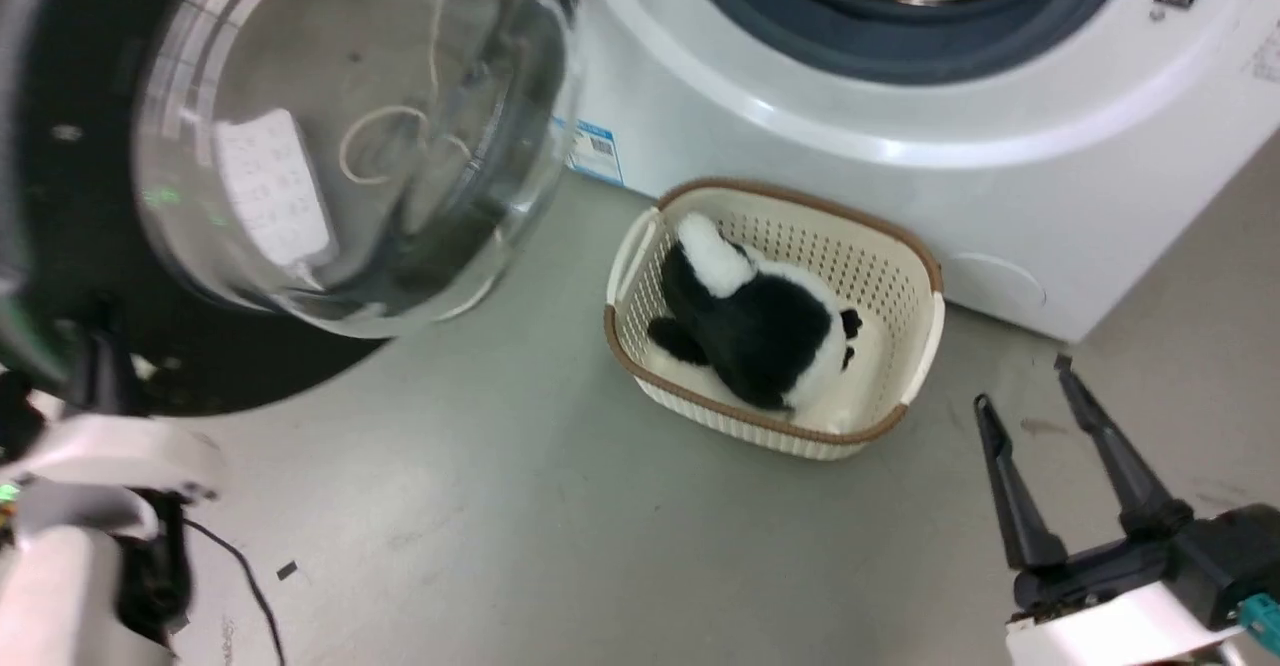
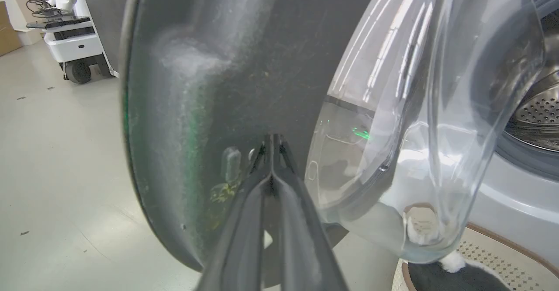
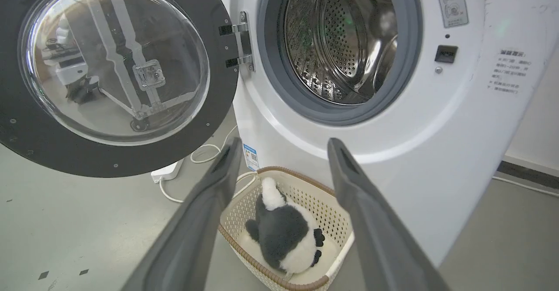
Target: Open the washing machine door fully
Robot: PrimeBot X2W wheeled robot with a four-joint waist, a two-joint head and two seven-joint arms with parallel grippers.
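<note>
Black and glossy, the washing machine door (image 3: 113,68) stood swung well clear of the drum opening (image 3: 345,42), ahead and to the left of the right jaws, with its hinge (image 3: 239,42) at the edge nearer them. The left jaws were pressed together and held nothing, their tips up against the door's dark ring, just left of the glass bowl (image 2: 415,120). The right jaws hung spread wide and empty, the basket (image 3: 284,169) and its plush toy (image 3: 284,234) lying beyond the gap between them.

By my judgement most of the swing was done, and a last push toward the hinge's stop might be left. I could not make out whether the left tips truly touched the door or how much travel the hinge had left. The head view cut off the door's outer edge and the top of the washing machine (image 1: 800,116).
</note>
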